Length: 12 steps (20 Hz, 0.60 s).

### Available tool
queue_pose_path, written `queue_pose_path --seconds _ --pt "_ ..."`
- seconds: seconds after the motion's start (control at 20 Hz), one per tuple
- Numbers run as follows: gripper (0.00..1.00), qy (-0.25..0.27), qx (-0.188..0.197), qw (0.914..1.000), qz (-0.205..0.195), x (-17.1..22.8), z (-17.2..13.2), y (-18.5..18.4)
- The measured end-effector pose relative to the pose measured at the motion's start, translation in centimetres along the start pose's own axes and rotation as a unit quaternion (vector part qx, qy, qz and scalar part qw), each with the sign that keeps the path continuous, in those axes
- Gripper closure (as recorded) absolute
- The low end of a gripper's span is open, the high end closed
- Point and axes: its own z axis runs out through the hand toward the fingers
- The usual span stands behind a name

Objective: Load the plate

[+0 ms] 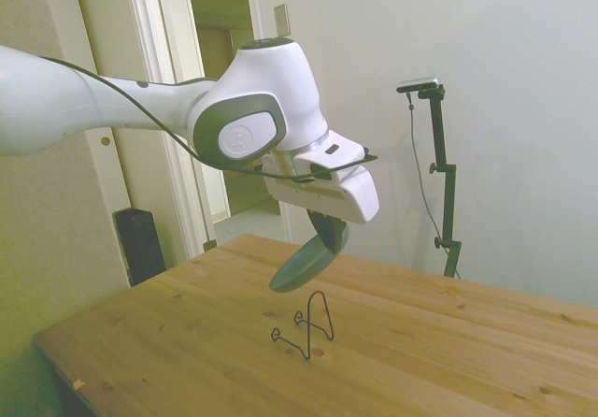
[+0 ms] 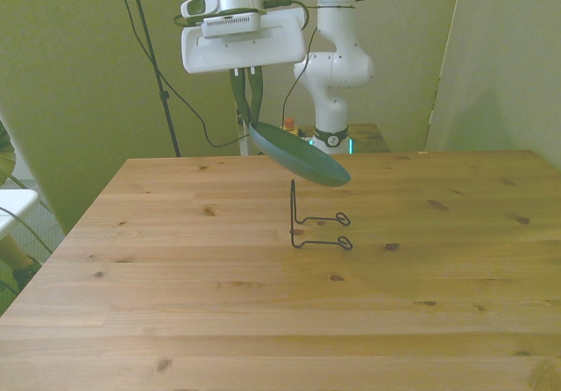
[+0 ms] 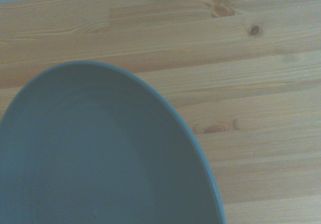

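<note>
Nearest you in the front view, the black wire stand sits empty on the wooden table, so the loading itself is yet to do. Just above and behind its upright, the plate hangs tilted in the air, pinched at its upper rim by the gripper (fingers clamped on that rim). What's left for you: lower it into the stand and release. No readable writing shows anywhere.
</note>
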Motion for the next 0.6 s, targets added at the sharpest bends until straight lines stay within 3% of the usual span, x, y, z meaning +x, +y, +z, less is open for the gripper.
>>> queue_pose_path --seconds 0.35,0.6 --pt "1.0 -0.004 0.001 1.0 -0.007 -0.8 -0.1 -0.7" --pt "1.0 0.049 -0.016 0.9986 -0.015 -5.9 -0.4 -4.4"
